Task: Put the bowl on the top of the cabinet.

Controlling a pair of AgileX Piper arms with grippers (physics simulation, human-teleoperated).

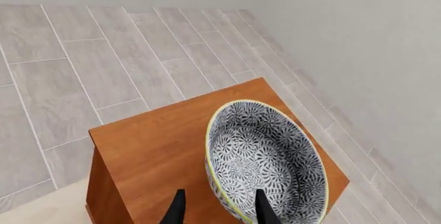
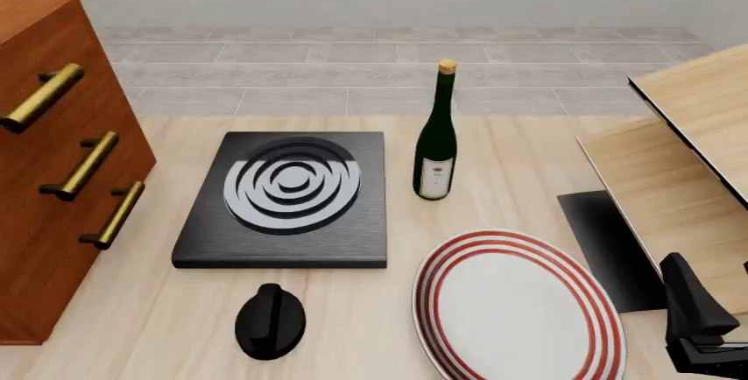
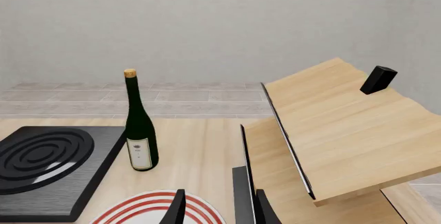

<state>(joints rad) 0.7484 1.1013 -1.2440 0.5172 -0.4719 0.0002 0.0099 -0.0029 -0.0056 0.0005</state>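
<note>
Left gripper (image 1: 218, 209) jaws open around bowl (image 1: 267, 158) rim, above cabinet (image 1: 158, 152); right gripper (image 3: 218, 208) jaws apart.

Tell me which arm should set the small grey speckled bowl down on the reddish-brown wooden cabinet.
Left. Its gripper straddles the small grey speckled bowl rim right over the reddish-brown wooden cabinet top. The right gripper hangs near the red-ringed white plate, far from the cabinet.

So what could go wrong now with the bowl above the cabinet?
1. The bowl looks tilted in the left gripper, with the jaws open around the rim; it may slip or land on its edge.
2. It sits toward one side of the cabinet top, so it might roll off.
</note>
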